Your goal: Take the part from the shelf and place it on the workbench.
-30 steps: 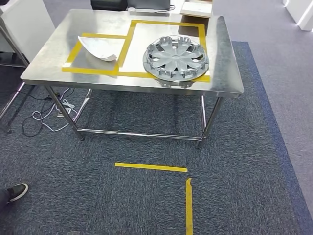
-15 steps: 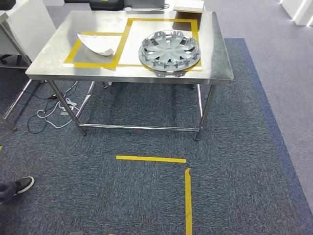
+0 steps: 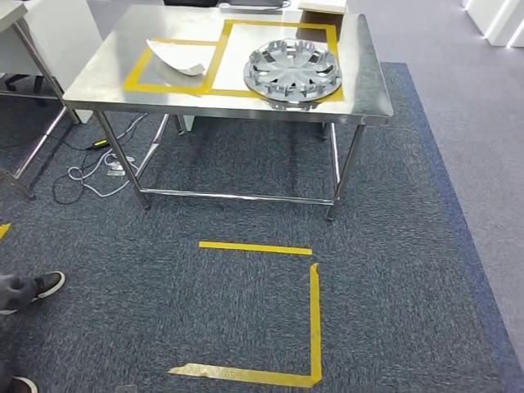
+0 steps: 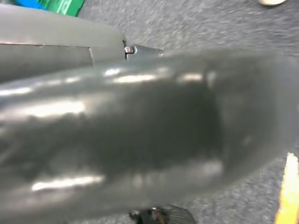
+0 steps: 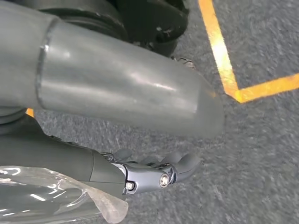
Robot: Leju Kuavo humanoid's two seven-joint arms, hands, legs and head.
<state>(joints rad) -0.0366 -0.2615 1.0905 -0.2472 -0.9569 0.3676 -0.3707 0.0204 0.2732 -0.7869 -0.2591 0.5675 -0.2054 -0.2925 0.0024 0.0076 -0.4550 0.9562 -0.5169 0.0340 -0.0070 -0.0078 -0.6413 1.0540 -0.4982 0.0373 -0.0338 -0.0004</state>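
Observation:
The steel workbench [image 3: 216, 110] stands ahead of me in the head view, marked with yellow tape rectangles. A grey wheel cover [image 3: 292, 70] lies in the right rectangle, and a white curved part [image 3: 179, 57] lies in the left one. My right hand [image 5: 116, 93] hangs over the carpet in the right wrist view, its dark fingers [image 5: 155, 175] stretched out with nothing in them. My left hand [image 4: 141, 140] is a blurred grey mass close to the left wrist camera, and its fingers are hidden.
Yellow tape lines [image 3: 255, 247] mark a corner on the dark carpet between me and the bench. A person's shoe [image 3: 46, 284] is at the left edge. Loose cables [image 3: 92, 172] lie under the bench's left end. A white cabinet [image 3: 61, 33] stands at the far left.
The whole picture has shifted: the camera moved back from the bench, which now sits higher and farther, and more floor tape shows. The parts on the bench have not moved.

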